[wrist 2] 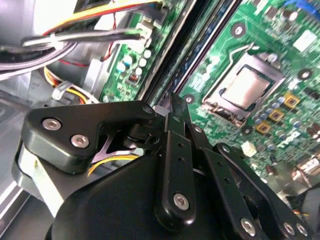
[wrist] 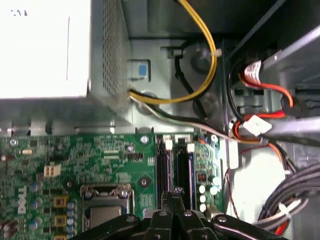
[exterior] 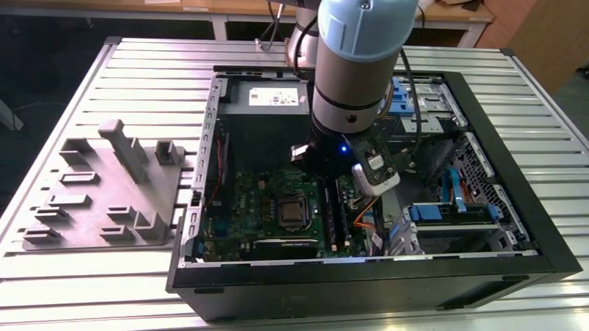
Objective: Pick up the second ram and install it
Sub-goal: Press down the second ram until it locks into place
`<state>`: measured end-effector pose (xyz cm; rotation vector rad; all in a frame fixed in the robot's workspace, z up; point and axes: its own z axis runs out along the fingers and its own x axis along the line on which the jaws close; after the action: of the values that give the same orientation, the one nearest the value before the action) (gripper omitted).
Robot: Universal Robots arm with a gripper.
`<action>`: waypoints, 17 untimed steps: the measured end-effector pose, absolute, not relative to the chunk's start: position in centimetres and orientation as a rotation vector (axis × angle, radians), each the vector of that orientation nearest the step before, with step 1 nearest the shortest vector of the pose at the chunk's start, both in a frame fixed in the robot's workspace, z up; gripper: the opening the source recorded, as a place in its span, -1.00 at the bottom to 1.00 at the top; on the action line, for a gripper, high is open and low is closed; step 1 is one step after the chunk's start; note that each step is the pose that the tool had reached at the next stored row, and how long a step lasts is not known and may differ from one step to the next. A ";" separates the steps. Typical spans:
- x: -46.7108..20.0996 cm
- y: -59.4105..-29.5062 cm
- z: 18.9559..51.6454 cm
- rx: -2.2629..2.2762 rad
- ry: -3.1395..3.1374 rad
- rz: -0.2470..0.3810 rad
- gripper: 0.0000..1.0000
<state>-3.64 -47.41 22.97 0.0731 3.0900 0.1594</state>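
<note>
Second wrist view: the claw (wrist 2: 172,100) has its two black fingers drawn together, tips meeting, right over the memory slots; I cannot tell if anything is pinched between them. The second ram (wrist 2: 192,55) appears to be the long narrow stick standing on edge in those slots, running away from the fingertips, though its seating is hard to judge. In the first wrist view the claw (wrist: 175,192) sits between two dark slot rails with little room on either side. Next to the slots lies the green board (wrist: 75,160) with its metal chip socket (wrist: 105,210). Beyond the board's edge are the grey power box (wrist: 45,50), a yellow cable (wrist: 212,60) and orange cables (wrist: 270,90). In the exterior view the arm (exterior: 354,69) reaches down into the open computer case (exterior: 368,276), which rests on a slatted table (exterior: 138,69) near a grey tray (exterior: 101,200).
</note>
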 end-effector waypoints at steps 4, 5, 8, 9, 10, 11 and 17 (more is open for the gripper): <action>-3.6 -46.5 23.0 0.077 3.090 0.159 -0.86; -3.6 -46.3 23.0 0.078 3.090 0.159 -0.86; -3.6 -45.7 23.0 0.079 3.090 0.159 -0.86; -3.6 -45.5 23.0 0.079 3.090 0.159 -0.86; -3.6 -45.3 23.0 0.080 3.090 0.159 -0.86; -3.6 -45.2 23.0 0.080 3.090 0.159 -0.86; -3.6 -44.8 22.6 0.082 3.089 0.158 -0.86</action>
<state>-3.64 -44.84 22.56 0.0824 3.0895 0.1582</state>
